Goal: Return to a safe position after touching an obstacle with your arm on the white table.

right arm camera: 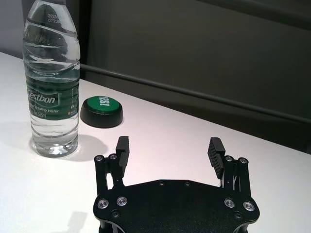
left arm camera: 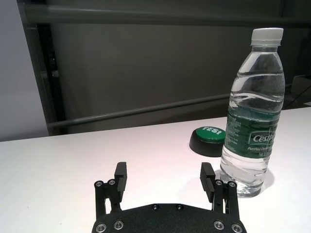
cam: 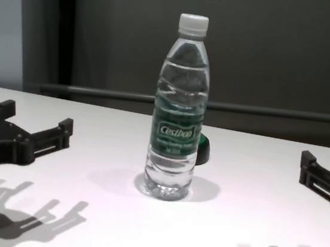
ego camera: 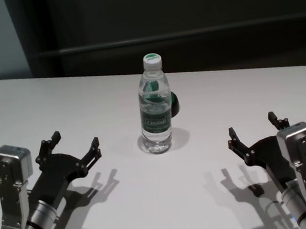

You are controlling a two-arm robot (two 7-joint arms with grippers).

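The obstacle, a clear water bottle (ego camera: 155,106) with a white cap and green Cestbon label, stands upright at the middle of the white table (ego camera: 59,102). It also shows in the left wrist view (left arm camera: 251,116), the right wrist view (right arm camera: 51,82) and the chest view (cam: 180,110). My left gripper (ego camera: 74,143) is open, hovering left of the bottle and apart from it. My right gripper (ego camera: 255,129) is open, hovering right of the bottle and apart from it. Both grippers also show from their wrists, the left (left arm camera: 165,177) and the right (right arm camera: 170,150), empty.
A small dark round button with a green top (left arm camera: 209,140) sits on the table just behind the bottle, also in the right wrist view (right arm camera: 101,111). A dark wall with a horizontal rail (ego camera: 189,35) runs behind the table's far edge.
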